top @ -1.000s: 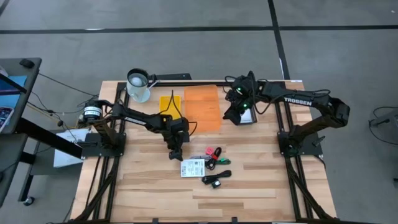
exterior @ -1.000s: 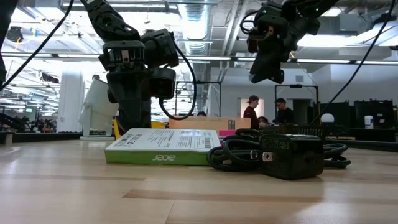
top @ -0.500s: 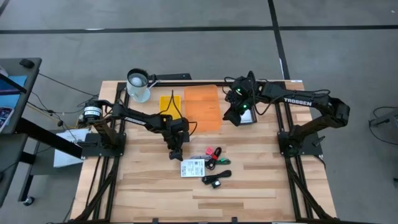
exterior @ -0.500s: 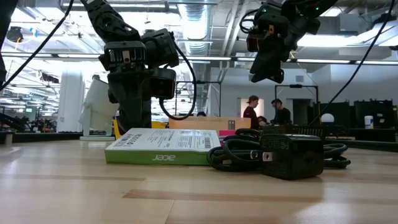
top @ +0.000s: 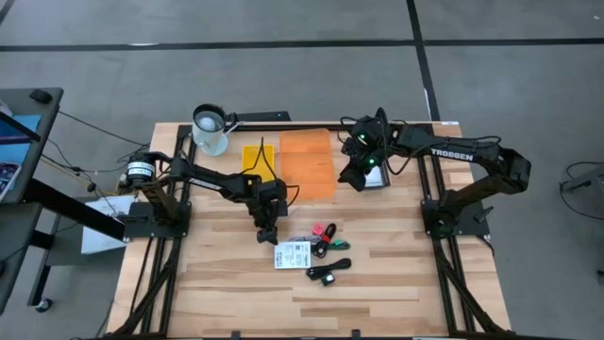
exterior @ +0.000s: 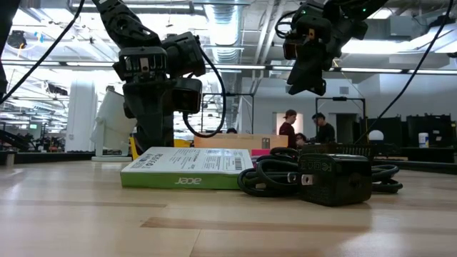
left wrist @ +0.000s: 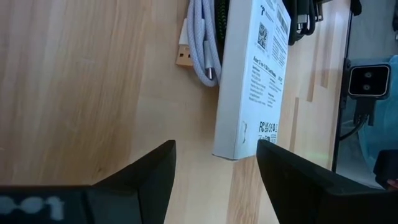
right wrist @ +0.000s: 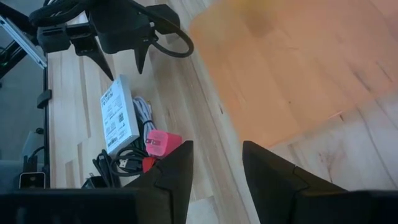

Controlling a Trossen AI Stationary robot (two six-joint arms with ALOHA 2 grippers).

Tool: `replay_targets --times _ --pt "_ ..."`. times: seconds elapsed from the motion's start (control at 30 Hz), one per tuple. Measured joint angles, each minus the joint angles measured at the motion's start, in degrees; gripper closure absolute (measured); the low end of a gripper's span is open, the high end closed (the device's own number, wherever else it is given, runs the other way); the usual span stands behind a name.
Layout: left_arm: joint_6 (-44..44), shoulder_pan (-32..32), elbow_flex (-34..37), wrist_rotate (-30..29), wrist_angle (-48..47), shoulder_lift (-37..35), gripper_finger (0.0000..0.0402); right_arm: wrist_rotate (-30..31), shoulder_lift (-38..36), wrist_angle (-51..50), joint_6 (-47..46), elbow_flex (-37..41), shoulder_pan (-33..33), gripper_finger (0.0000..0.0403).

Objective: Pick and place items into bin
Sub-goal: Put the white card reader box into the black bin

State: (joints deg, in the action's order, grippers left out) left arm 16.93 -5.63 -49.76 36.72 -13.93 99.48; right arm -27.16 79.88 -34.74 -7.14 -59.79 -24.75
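The left gripper [top: 267, 233] is held part open and empty, just beside the near end of the white box [top: 293, 255]. No change from the preceding second is observed; the grasp is judged not yet begun. The right gripper [top: 353, 177], half-open and empty, hovers beside the orange bin [top: 308, 163].

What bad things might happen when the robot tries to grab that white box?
The left gripper hangs open just short of the white box. A white cable lies right against the box, so it might get dragged along. The box lies flat on the table, so the fingers may slide off its low sides. The right gripper waits beside the orange bin, where the arms could bump.
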Motion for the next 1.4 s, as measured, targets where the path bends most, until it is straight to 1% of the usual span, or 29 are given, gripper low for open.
replay_targets --times 1.4 --pt "1.38 0.44 0.02 -0.71 0.50 0.00 0.0187 -0.02 0.00 -0.04 0.00 0.00 0.00 0.0269"
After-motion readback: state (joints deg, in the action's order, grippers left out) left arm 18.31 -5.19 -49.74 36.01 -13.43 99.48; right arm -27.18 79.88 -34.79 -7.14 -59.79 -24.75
